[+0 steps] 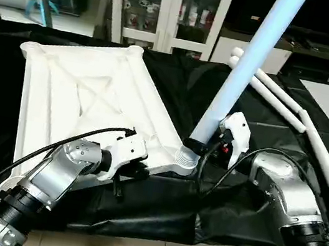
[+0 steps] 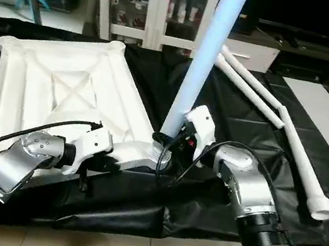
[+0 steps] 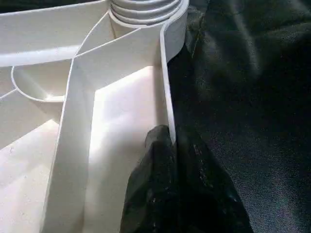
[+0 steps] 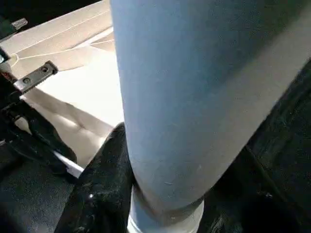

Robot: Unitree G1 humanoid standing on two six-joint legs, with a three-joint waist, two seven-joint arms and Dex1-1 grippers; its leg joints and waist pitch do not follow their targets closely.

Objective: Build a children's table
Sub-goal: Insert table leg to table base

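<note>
One leg (image 1: 241, 79) stands tilted in the near corner socket (image 1: 186, 157) of the upturned tabletop (image 1: 86, 97) on the worktop (image 1: 219, 100), right fingers (image 1: 197, 146) clamped round its base; left fingers (image 3: 165, 184) pinch the tabletop's near rim.

- Two silver metal forearms are showing, the left forearm (image 1: 58, 174) entering from seven o'clock, the right forearm (image 1: 288, 194) from five o'clock.
- Each forearm is ending toward the body in a black ribbed collar (image 1: 18, 203) with a silver ring beneath it.
- A white moulded wrist housing (image 1: 128, 152) is capping the left arm; a similar white housing (image 1: 235, 132) is capping the right.
- A thin black cable (image 1: 39, 152) is looping over the left forearm to the wrist; another black cable (image 1: 273, 152) is arching over the right one.
- A small red spot (image 2: 191, 143) is glowing on the right housing.
- The left gripper (image 3: 170, 150) is ending in matte black fingers (image 3: 150, 194), lightly speckled.
- A slim silver bracket with two screws (image 4: 35, 75) is sitting on the left wrist.
</note>
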